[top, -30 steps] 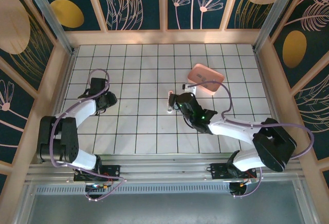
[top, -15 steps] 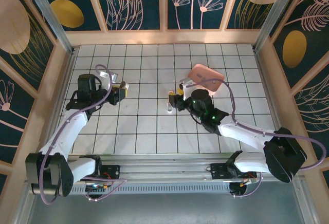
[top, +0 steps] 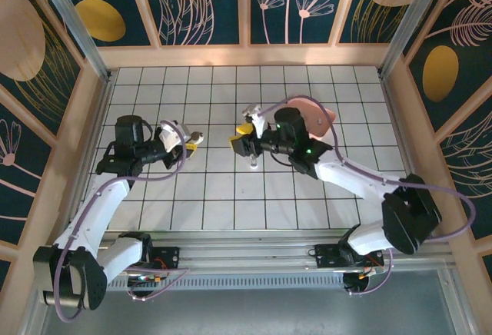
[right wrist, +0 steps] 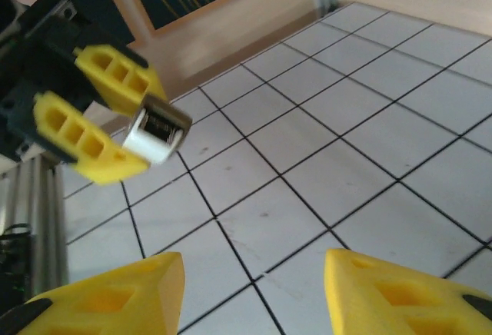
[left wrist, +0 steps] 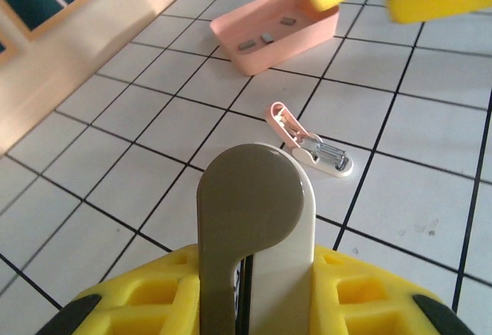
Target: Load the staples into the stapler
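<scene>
The stapler [left wrist: 254, 189], a whitish-grey oblong with a taupe side, stands upright between yellow fingers, with my left gripper [left wrist: 254, 273] shut on it. From above, that left gripper [top: 187, 141] holds the stapler [top: 197, 138] off the floor, left of centre. The right wrist view shows its metal-lined end [right wrist: 161, 137] inside the left gripper [right wrist: 146, 129]. My right gripper [top: 242, 137] faces it a tile away, open with nothing between its fingers [right wrist: 115, 296]. The staples [left wrist: 247, 44] lie as small grey strips in the pink tray [left wrist: 254, 58].
A small pink-and-white piece with a metal part [left wrist: 311, 143] lies on the tiles below the right gripper [left wrist: 380, 1], and from above it [top: 254, 158] sits near centre. The pink tray [top: 314, 109] is partly behind the right arm. Wooden walls ring the tiled floor.
My left arm swung right, carrying the stapler towards the centre. My right gripper rose off the small floor piece, turned left to face the stapler and opened a little wider.
</scene>
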{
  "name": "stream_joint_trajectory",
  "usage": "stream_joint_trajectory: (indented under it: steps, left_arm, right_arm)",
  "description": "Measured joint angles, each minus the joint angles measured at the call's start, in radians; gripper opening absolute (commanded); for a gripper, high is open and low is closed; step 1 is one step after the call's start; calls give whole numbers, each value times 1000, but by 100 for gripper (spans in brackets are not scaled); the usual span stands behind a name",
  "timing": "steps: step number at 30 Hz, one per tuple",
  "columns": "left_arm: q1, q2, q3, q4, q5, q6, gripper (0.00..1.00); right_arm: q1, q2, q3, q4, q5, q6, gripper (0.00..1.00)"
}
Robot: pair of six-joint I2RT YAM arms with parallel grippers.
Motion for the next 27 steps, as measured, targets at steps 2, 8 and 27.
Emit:
stream_joint_trajectory:
  steps: [2,8,27]
  left_arm:
    - [-14,-14,-13,-6,-3,69,1]
    - [-33,-35,-38,-42,10,256,0]
    - [-45,-25,-41,-62,32,329,0]
  right_arm:
    - [7,60,63,-29,-30,39,54]
    - [46,183,164,-59,-143,161,58]
    - [77,265,217,-36,-258,288,53]
